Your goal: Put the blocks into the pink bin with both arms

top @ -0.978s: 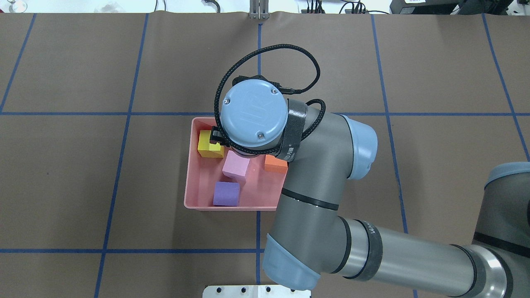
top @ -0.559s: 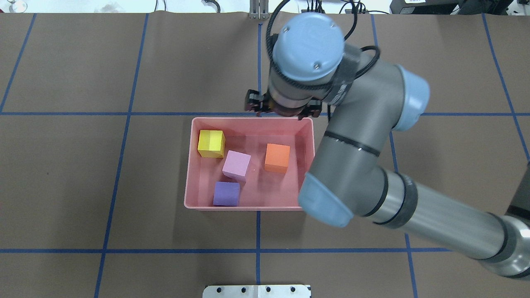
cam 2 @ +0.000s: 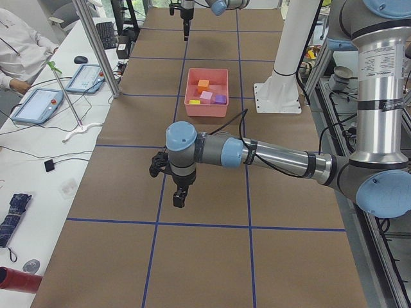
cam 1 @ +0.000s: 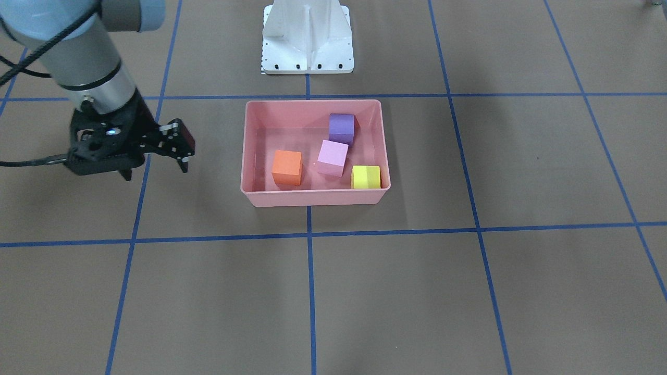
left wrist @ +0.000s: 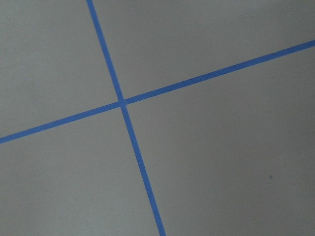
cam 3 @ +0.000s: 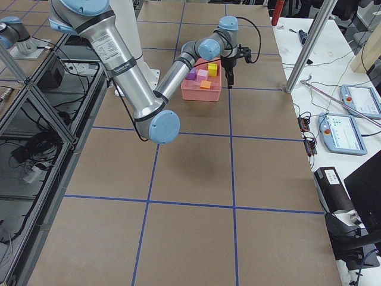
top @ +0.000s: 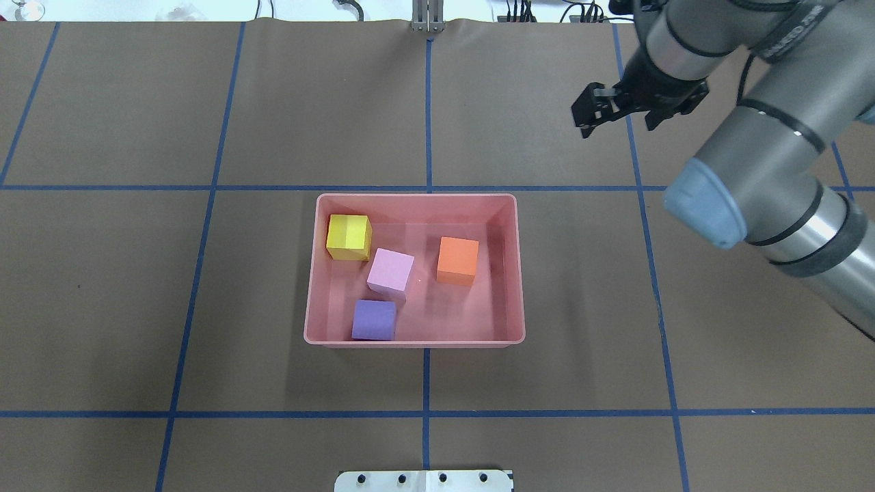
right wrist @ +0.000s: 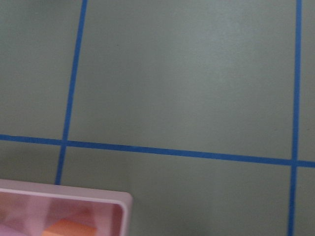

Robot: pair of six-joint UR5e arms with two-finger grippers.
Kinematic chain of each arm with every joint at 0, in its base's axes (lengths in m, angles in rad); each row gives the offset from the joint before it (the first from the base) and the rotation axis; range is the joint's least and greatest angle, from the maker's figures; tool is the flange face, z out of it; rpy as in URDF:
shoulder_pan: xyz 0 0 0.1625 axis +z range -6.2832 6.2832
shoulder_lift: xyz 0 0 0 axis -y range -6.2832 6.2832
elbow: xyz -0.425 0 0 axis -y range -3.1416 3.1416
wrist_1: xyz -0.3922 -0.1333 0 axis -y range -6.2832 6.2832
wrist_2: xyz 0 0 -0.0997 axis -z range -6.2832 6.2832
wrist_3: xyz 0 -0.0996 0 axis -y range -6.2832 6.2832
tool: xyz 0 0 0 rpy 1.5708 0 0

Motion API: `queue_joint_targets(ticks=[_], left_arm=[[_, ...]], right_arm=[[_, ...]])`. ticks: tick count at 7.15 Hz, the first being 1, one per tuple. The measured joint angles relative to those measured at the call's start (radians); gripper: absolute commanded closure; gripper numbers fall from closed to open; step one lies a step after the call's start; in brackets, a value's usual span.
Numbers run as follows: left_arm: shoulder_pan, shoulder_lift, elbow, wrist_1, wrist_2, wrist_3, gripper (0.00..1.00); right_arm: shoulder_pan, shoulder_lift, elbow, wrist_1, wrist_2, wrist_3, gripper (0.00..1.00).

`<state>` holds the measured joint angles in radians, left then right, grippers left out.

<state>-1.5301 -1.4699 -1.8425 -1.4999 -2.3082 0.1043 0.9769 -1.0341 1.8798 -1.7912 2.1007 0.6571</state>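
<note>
The pink bin (top: 417,197) sits mid-table and holds all four blocks: yellow (top: 348,237), light pink (top: 390,272), orange (top: 457,260) and purple (top: 374,320). They also show in the front view inside the bin (cam 1: 312,200): orange (cam 1: 286,167), pink (cam 1: 332,158), purple (cam 1: 341,128), yellow (cam 1: 366,177). My right gripper (top: 618,113) is open and empty, above the table beyond the bin's far right corner; it also shows in the front view (cam 1: 155,169). My left gripper (cam 2: 178,192) shows only in the left side view, far from the bin; I cannot tell its state.
The white pedestal base (cam 1: 307,36) stands at the robot's side of the table. Blue tape lines grid the brown table cover. The right wrist view shows the bin's corner (right wrist: 118,201) and bare table. Operators' tablets (cam 2: 38,102) lie on a side bench.
My right gripper has risen from over the bin and swung away to the far right. The four blocks in the bin have not moved.
</note>
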Motion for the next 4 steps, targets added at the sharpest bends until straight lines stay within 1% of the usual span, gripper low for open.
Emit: queue_joint_targets(ticks=[2,4], left_arm=[[-0.03,0.035,0.0,-0.011,-0.002,0.0,0.0],[-0.034,0.043,-0.018,-0.016,-0.002,-0.002,0.0]], right_arm=[[0.166,-0.125,-0.004,-0.004,0.089,-0.307,0.0],[0.316,-0.263,-0.014,-0.005,0.134,-0.58,0.0]])
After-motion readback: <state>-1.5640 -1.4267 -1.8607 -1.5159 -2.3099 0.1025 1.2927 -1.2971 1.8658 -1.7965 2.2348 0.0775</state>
